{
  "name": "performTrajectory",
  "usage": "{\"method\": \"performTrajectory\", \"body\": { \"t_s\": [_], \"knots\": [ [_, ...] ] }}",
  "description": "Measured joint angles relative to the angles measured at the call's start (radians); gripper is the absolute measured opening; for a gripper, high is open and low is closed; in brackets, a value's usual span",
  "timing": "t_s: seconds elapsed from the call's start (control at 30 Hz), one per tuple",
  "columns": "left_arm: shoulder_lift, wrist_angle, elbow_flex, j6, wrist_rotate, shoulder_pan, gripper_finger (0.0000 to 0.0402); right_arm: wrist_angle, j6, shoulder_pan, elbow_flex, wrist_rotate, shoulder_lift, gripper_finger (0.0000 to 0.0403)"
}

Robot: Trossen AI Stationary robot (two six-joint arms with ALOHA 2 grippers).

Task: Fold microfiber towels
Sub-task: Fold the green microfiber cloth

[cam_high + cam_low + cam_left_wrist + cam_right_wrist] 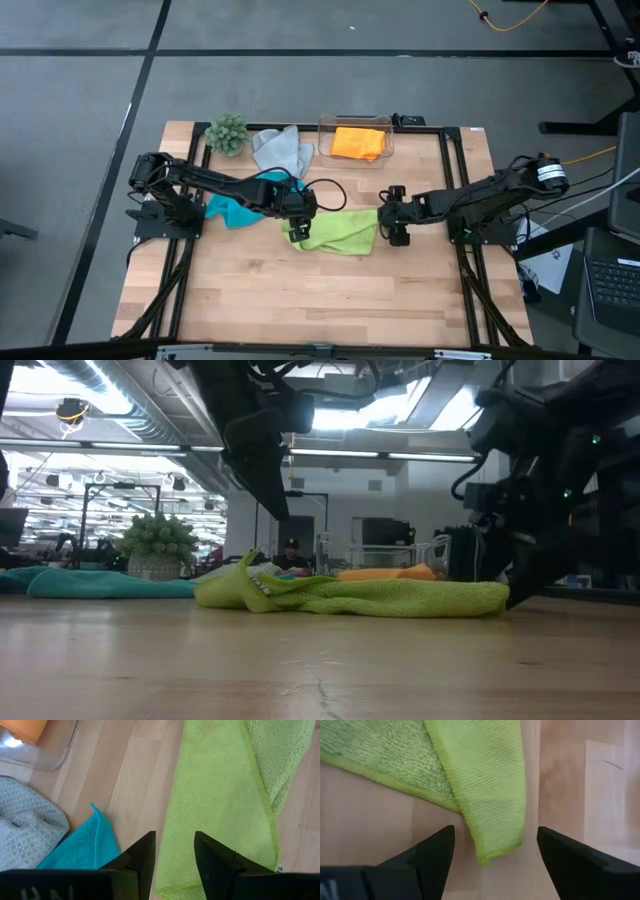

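Wooden table (pixel 300 290) carries everything, with both arms reaching in toward its middle. At the far left stands a small fuzzy plant (pixel 227 132). Near of it, the turquoise towel (pixel 232 207) lies crumpled under the left arm, its corner also showing in the left wrist view (pixel 90 845). Just right of the plant the grey towel (pixel 281 148) lies bunched, just short of the left end of the clear box (pixel 355 140).

The left gripper (pixel 298 208) hangs over the left end of the green towel (pixel 338 230). Its fingers (pixel 142 857) stand a little apart with a narrow gap between them; in the left wrist view the green cloth passes beneath that gap, and whether anything is pinched cannot be told. In the low view that end of the green towel (pixel 350 596) is humped up slightly, while the rest lies flat in a long low strip.

Farther back, the orange towel (pixel 359 141) sits folded inside the box at the far edge.

The right gripper (pixel 395 226) sits at the right end of the green towel, down close to the table. Its fingers (pixel 432 855) are spread wide, and a folded corner of the green towel (pixel 490 805) lies on the wood between them, touching neither.
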Motion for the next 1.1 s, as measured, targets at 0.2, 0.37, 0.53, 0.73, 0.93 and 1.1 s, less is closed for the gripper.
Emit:
{"method": "performTrajectory", "body": {
  "t_s": [0.2,0.37,0.53,0.73,0.93,1.1],
  "knots": [
    [0.000,0.000,0.000,0.000,0.000,0.000,0.0128,0.010,-0.019,0.006,0.003,0.075,0.010,0.0286],
    [0.000,0.006,0.000,0.000,-0.002,0.000,0.0128,-0.002,-0.029,0.015,0.001,0.186,0.012,0.0286],
    [0.000,0.008,0.000,0.000,-0.006,0.000,0.0128,0.012,-0.042,0.030,0.000,0.308,0.006,0.0286],
    [0.000,0.008,0.000,0.006,-0.006,0.000,0.0128,0.036,-0.080,0.043,0.000,0.296,0.007,0.0286],
    [0.000,0.009,0.000,0.007,-0.008,0.000,0.0128,0.099,-0.101,0.059,0.000,0.195,0.007,0.0286],
    [0.000,0.010,0.000,0.007,-0.008,0.000,0.0128,0.111,-0.102,0.062,0.000,0.155,0.007,0.0286]
  ]
}}
